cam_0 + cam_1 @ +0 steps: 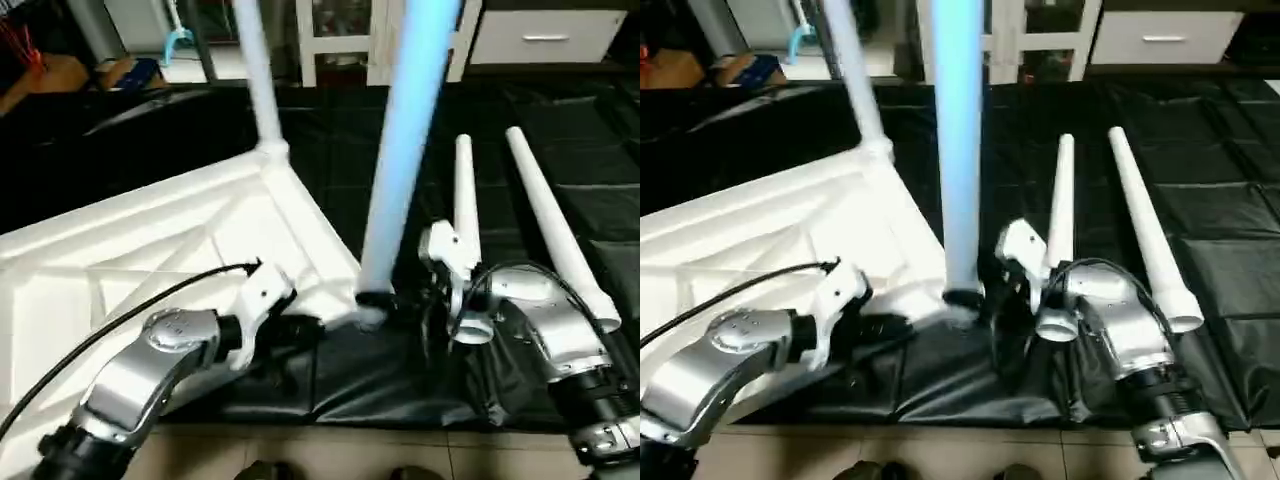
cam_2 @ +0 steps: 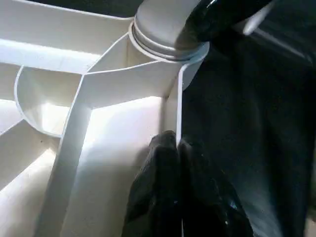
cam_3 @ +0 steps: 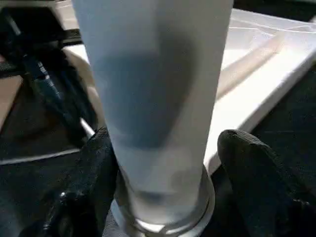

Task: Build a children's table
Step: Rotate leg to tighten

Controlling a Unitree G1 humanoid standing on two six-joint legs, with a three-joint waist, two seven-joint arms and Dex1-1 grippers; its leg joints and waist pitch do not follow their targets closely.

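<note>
The white tabletop [image 1: 150, 250] lies upside down on a black sheet, ribs facing up. One white leg [image 1: 255, 80] stands upright in its far corner socket. A second leg [image 1: 405, 150] stands in the near corner socket [image 2: 168, 34]. My right gripper [image 3: 163, 143] is open around this leg's base, one finger [image 3: 101, 163] close against it and the other finger [image 3: 247, 168] apart from it. My left gripper [image 2: 173, 163] is shut on the tabletop's thin rim wall just beside that socket. Two more legs [image 1: 463, 190] [image 1: 555, 220] lie side by side on the sheet to the right.
The black sheet [image 1: 380, 380] ends at tiled floor [image 1: 330, 450] along the near edge. White cabinets [image 1: 545, 35] stand at the back. A black cable [image 1: 130, 310] runs over my left forearm. Orange and blue clutter [image 1: 120, 70] sits at the far left.
</note>
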